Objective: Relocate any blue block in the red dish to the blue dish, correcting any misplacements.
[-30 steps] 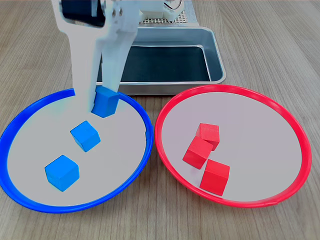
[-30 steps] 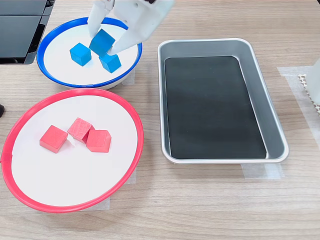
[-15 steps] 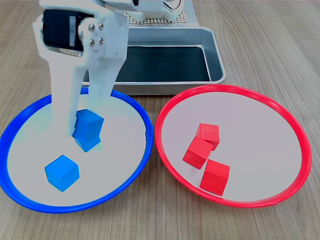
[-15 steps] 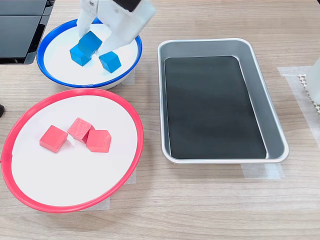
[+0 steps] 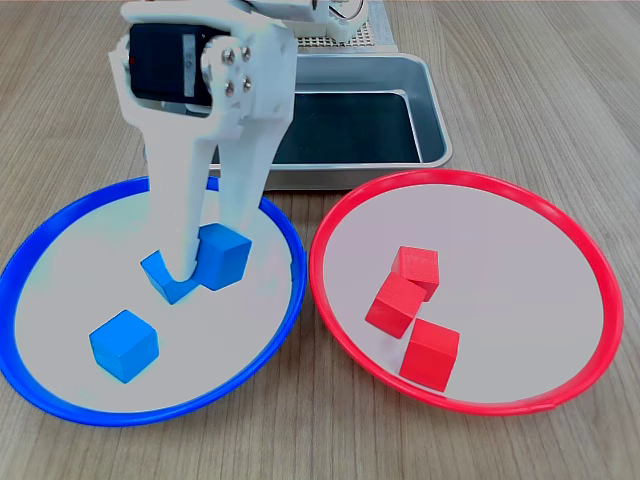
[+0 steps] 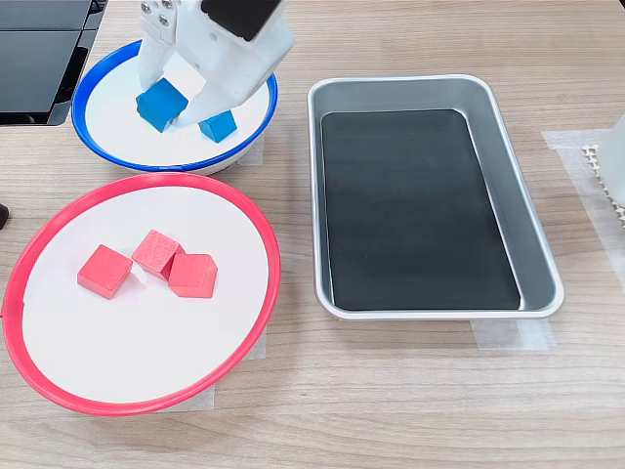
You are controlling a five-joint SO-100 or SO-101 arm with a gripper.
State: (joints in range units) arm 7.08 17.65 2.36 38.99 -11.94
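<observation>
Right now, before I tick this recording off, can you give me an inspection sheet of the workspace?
Surface: wooden table, tape patches showing in the second exterior view.
Job's things: blue dish holds three blue blocks, one between the fingers, one against it, one apart. Red dish holds only three red cubes.
Clutter: metal tray with a dark liner, nothing in it.
Grippers: gripper low in the blue dish, straddling a blue block; whether it still pinches cannot be told.
Cables: a dark one by the white robot base, at the top of the first exterior view.
Surroundings: dark equipment at the second exterior view's upper left.
</observation>
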